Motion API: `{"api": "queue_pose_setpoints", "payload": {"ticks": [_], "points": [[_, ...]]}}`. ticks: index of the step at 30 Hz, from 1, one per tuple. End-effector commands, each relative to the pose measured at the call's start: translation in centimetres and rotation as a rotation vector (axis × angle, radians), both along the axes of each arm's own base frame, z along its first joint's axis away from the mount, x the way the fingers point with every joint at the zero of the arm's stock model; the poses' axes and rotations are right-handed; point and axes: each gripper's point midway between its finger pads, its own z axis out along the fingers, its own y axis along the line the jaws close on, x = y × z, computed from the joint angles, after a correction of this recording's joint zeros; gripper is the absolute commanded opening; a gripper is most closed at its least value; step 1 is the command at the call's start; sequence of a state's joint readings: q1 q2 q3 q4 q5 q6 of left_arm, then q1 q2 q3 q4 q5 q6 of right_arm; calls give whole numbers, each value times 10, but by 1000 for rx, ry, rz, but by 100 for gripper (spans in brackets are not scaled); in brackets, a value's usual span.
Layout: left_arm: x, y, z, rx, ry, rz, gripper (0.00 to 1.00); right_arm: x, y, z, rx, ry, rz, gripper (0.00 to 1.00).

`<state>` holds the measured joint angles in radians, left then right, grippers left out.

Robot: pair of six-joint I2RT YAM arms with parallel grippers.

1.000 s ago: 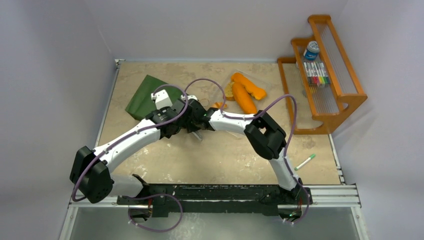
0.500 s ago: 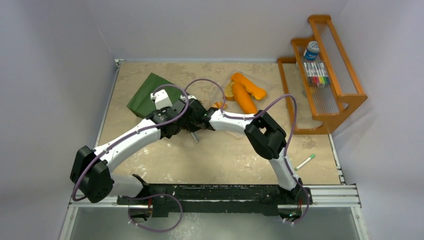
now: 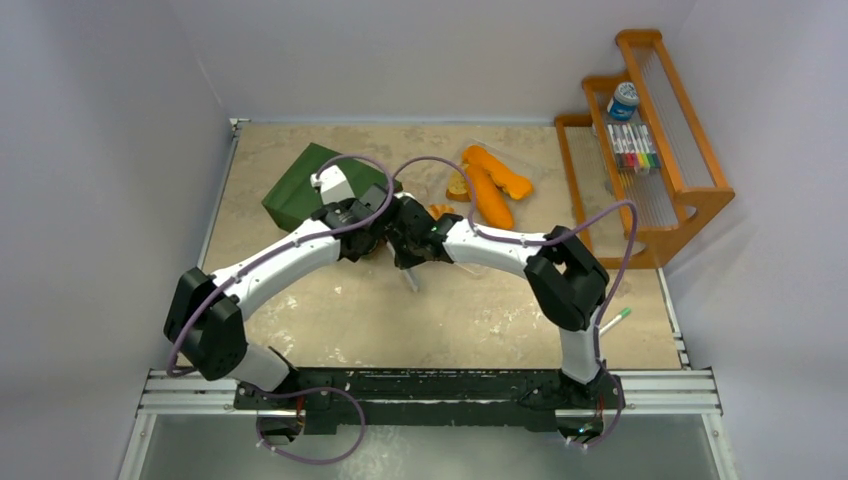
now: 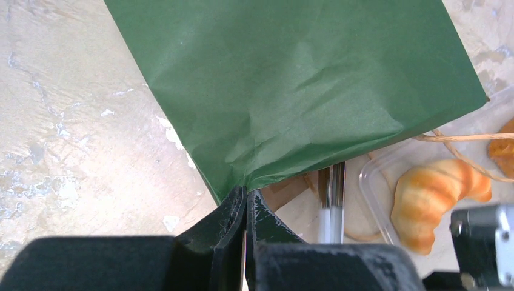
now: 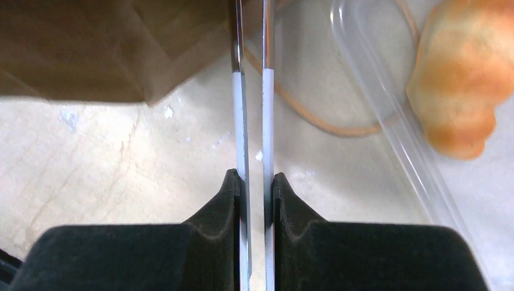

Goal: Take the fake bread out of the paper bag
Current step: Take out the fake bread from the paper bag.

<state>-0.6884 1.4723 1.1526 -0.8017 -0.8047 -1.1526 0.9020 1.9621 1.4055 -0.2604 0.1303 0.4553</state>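
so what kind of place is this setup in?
Looks like a robot data-collection cell, not a bakery: plain walls box in a small table, arms sit on a rail, and the props are fake bread and a wooden rack of markers.

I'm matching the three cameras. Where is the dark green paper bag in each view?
Top external: dark green paper bag upper left of centre.
Left wrist: fills the top, corner pinched in the left pincer.
Right wrist: only its brown inside, top left.
Shared landmark: the shiny metal tongs.
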Motion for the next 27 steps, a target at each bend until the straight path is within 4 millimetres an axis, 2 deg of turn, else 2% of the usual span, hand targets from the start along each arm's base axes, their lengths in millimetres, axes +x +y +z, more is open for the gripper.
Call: {"api": "queue_pose_setpoints", "payload": {"ticks": [1, 9, 14, 22, 27], "points": [[15, 7, 22, 19, -103, 98, 0, -8, -6, 39, 51, -20, 16, 0], [39, 17, 27, 36, -147, 170, 0, -25, -26, 60, 54, -29, 32, 0], [46, 37, 30, 37, -159, 226, 0, -39, -35, 78, 67, -26, 60, 0], [64, 64, 44, 5, -200, 297, 0, -70, -53, 75, 33, 29, 105, 0], [74, 88, 53, 18, -208, 341, 0, -81, -67, 81, 29, 40, 80, 0]]}}
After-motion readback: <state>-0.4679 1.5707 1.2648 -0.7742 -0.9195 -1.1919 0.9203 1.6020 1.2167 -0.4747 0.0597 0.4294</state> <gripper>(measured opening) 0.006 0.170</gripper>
